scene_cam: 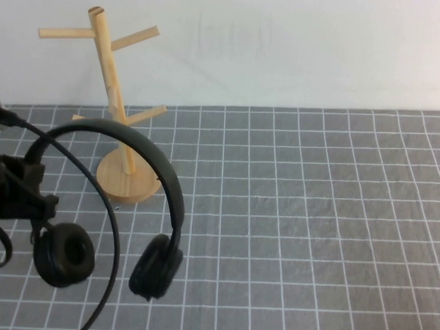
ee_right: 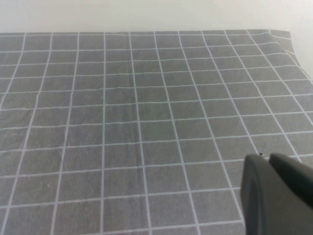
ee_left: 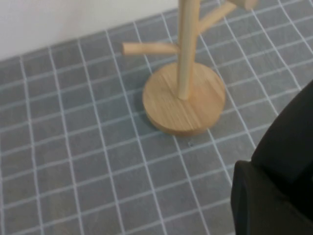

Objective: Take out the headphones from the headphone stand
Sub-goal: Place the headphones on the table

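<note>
The black headphones point(scene_cam: 144, 151) hang in the air in front of the light wooden headphone stand point(scene_cam: 113, 94), clear of its pegs. Their two ear cups point(scene_cam: 64, 255) dangle low over the mat. My left gripper point(scene_cam: 28, 186) is at the left edge of the high view, shut on the left end of the headband. In the left wrist view it is a black mass point(ee_left: 269, 196) and the stand's round base point(ee_left: 183, 105) lies beyond it. My right gripper point(ee_right: 266, 161) shows only in the right wrist view, shut and empty over bare mat.
A grey mat with a white grid point(scene_cam: 313, 213) covers the table, with a white wall behind. A thin black robot cable point(scene_cam: 110, 211) loops down in front of the headphones at the left.
</note>
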`<state>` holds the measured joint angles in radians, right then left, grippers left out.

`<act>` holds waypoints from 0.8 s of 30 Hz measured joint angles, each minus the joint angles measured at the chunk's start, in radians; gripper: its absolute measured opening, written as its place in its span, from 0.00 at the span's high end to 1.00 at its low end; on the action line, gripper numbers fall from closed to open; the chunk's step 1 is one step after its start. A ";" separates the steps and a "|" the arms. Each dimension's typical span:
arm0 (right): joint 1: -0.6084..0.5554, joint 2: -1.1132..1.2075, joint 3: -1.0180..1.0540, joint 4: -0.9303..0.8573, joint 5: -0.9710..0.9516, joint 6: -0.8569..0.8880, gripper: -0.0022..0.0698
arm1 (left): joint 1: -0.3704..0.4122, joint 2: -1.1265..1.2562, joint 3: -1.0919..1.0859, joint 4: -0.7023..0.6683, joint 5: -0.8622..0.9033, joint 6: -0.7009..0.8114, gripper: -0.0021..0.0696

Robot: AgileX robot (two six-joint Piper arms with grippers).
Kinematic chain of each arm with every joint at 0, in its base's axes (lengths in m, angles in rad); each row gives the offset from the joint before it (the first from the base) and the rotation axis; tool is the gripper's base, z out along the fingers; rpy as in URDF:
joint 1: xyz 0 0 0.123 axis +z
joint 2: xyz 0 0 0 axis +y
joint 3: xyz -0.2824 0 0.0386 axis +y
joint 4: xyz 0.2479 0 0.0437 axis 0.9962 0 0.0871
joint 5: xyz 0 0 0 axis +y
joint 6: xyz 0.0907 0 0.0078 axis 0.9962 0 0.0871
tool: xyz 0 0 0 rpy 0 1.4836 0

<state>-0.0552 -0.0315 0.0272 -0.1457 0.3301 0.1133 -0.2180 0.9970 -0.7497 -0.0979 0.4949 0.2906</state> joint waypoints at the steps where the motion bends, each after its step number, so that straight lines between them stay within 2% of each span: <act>1: 0.000 0.000 0.000 0.000 0.000 0.000 0.98 | 0.000 0.000 0.000 -0.007 0.011 0.000 0.89; 14: 0.000 0.000 0.000 0.000 0.000 0.000 0.98 | 0.000 0.020 0.000 -0.046 0.107 -0.036 0.89; 24: 0.000 0.000 0.000 0.000 0.000 0.000 0.98 | 0.000 0.269 0.000 -0.078 0.103 -0.188 0.89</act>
<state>-0.0552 -0.0315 0.0272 -0.1457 0.3301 0.1133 -0.2180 1.2656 -0.7497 -0.1761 0.5979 0.1021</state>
